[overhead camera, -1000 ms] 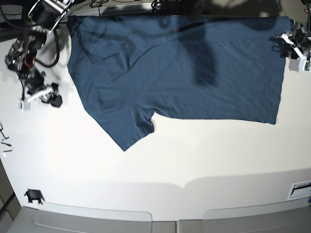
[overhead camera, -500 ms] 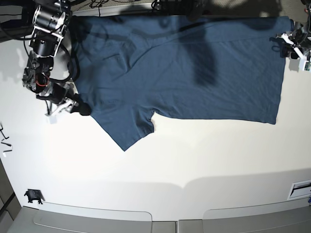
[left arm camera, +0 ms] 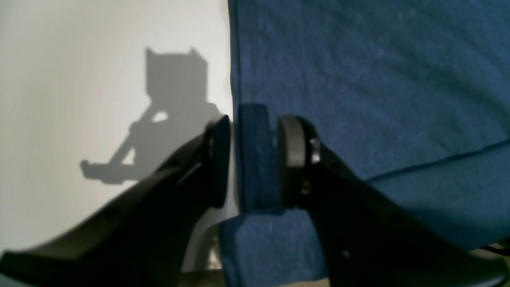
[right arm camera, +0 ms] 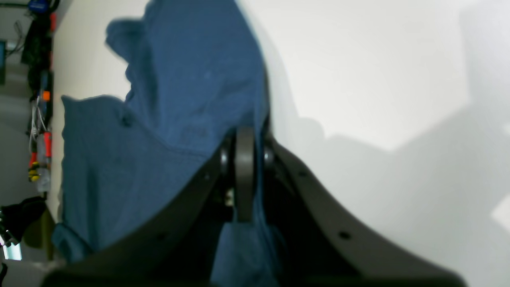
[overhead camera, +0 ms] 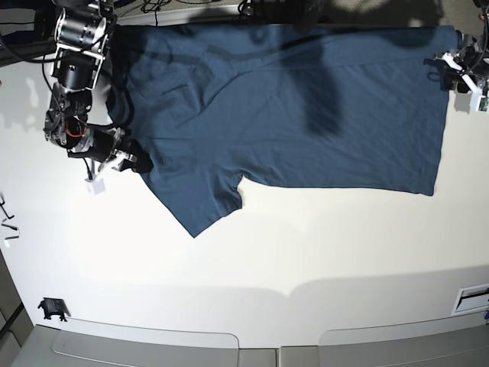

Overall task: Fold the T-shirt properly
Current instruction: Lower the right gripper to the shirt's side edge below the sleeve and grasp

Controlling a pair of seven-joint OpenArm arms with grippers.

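The dark navy T-shirt (overhead camera: 290, 107) lies spread flat across the back of the white table, with one sleeve pointing toward the front at the left. My left gripper (overhead camera: 449, 73) is at the shirt's right edge. In the left wrist view (left arm camera: 253, 159) its two black fingers are open astride the edge of the blue cloth (left arm camera: 358, 79). My right gripper (overhead camera: 131, 162) is at the shirt's left edge, above the sleeve. In the right wrist view (right arm camera: 245, 179) its fingers are pressed together on the edge of the cloth (right arm camera: 179, 99).
A small black clip (overhead camera: 52, 308) lies near the front left corner. A white slotted part (overhead camera: 474, 297) sits at the front right edge. Cables and tools (right arm camera: 40, 139) hang past the table's back edge. Bare white table (overhead camera: 306, 252) stretches in front of the shirt.
My right arm has swung in from the bare table at the left to the shirt's left edge, where its gripper now sits on the cloth. The left arm has not moved.
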